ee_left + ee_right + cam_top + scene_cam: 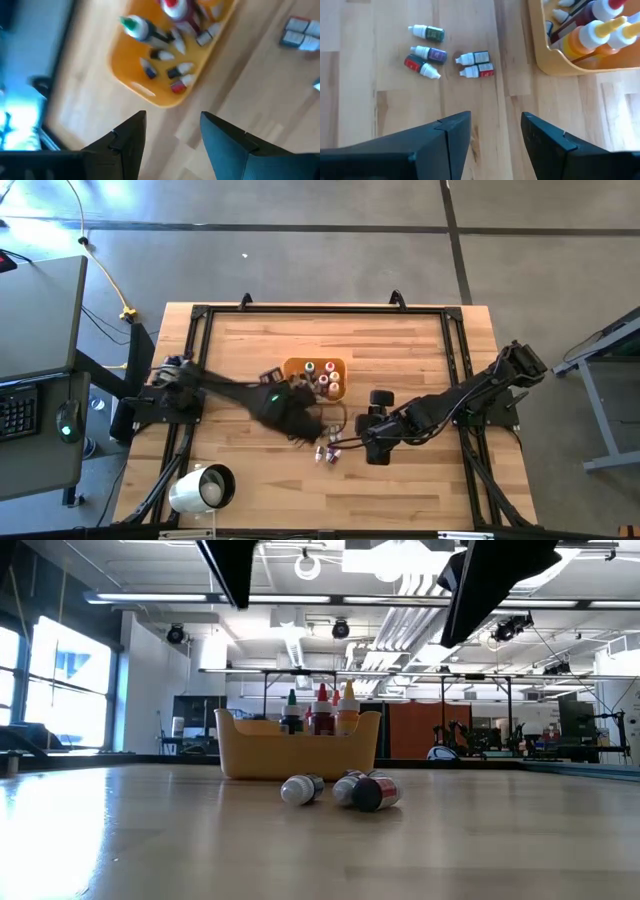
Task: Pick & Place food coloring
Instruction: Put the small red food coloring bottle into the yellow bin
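Room: a workshop with a grey floor, ceiling pipes and strip lights; a desk with a keyboard (18,408) and mouse (67,420) stands left of the wooden bench (260,490).
High view, tray: an orange tray (296,366) sits mid-bench, holding upright food coloring bottles (326,378).
High view, left arm: it reaches in from the left, and its left gripper (300,423) hangs just beside the tray's near edge, blurred.
High view, right arm: it stretches in from the right, the right gripper (350,443) well above the bench, near a few loose bottles (327,453) lying in front of the tray.
High view, other: a white roll (203,488) rests at the bench's lower left.
Low view: the tray (300,752) stands behind three bottles lying on their sides (340,790); green-, red- and yellow-topped bottles (320,708) rise above its rim. Both arms enter from above, cut off.
Left wrist view: the left gripper (172,131) has its fingers spread apart with nothing between them, above bare wood just beside the tray (135,80). Small capped bottles (170,72) lie in the tray.
Right wrist view: the right gripper (495,131) is partly open and empty. Five small bottles (445,60) lie on the wood ahead, three in one cluster, two side by side. The tray's corner (545,55) shows orange and yellow bottles (590,35).
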You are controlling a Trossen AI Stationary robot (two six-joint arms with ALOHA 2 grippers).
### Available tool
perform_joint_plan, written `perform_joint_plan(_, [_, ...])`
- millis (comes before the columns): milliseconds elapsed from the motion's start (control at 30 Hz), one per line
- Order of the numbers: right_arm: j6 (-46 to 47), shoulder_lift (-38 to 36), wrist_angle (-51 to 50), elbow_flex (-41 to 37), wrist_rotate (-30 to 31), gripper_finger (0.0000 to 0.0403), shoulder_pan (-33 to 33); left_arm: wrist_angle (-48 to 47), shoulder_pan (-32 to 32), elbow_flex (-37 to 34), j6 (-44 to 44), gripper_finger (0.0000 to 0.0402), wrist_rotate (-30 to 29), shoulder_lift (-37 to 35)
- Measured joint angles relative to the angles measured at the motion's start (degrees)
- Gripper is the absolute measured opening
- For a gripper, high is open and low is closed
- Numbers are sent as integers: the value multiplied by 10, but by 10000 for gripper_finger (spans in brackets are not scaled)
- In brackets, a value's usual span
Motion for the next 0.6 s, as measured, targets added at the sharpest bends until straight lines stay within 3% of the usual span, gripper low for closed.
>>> perform_joint_plan(100, [2,0,8,0,0,168,0,6,-48,-21,-28,184,-68,-34])
perform_joint_plan(433, [-6,17,93,-1,7,168,0,42,-174,-189,-126,184,-80,-112])
perform_joint_plan(600, [-88,41,116,-1,5,168,-1,233,-194,-330,-85,184,-75,-140])
